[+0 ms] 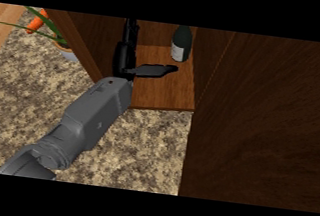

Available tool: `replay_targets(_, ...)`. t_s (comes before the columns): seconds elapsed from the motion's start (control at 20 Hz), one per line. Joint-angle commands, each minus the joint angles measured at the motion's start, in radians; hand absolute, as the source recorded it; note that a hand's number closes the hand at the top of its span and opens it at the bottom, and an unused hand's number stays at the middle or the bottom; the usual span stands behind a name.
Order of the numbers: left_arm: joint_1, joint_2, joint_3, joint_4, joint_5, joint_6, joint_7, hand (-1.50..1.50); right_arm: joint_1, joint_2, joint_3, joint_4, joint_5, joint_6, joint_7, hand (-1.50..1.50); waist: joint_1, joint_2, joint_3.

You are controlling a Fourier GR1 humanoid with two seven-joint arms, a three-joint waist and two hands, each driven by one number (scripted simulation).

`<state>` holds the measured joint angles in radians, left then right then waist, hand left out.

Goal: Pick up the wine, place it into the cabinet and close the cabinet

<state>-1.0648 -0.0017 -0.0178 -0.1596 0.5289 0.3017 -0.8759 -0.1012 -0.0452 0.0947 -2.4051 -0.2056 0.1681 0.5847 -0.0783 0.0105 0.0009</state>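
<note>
Wine bottle stands upright inside cabinet; left robot hand empty, fingers straight, thumb apart; closing the door likely comes next.

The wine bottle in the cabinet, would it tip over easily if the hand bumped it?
Probably. The wine bottle stands upright, tall and narrow, so a nudge near its neck could topple it. On its side, its round body would likely roll on the smooth cabinet shelf. It looks like glass, so possibly fragile.
</note>
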Motion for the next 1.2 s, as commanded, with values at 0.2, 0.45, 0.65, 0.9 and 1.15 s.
replay_targets(0.2,0.164,0.002,-0.121,-0.102,0.136,-0.015,-0.008,-1.5,0.045,0.005,-0.008,-0.053,-0.041,0.001,0.012,-1.5,0.011,-0.014,-0.001)
replay_targets(0.45,0.255,0.002,-0.29,-0.268,0.223,0.069,0.011,-1.5,0.039,-0.022,-0.043,-0.081,-0.051,0.001,0.037,-1.5,0.03,-0.011,-0.001)
replay_targets(0.65,0.359,0.002,-0.467,-0.499,0.287,0.19,0.079,-1.5,0.037,-0.043,-0.104,-0.093,-0.084,-0.001,0.052,-1.5,0.053,-0.016,-0.001)
replay_targets(0.9,0.486,0.002,-0.632,-0.714,0.313,0.372,0.077,-1.5,0.027,-0.038,-0.081,-0.12,-0.046,-0.034,0.079,-1.5,0.065,-0.016,-0.001)
replay_targets(1.15,0.605,0.002,-0.706,-0.883,0.222,0.443,0.095,-1.5,0.066,-0.042,-0.097,-0.131,-0.07,-0.013,0.045,-1.5,0.08,-0.017,0.0)
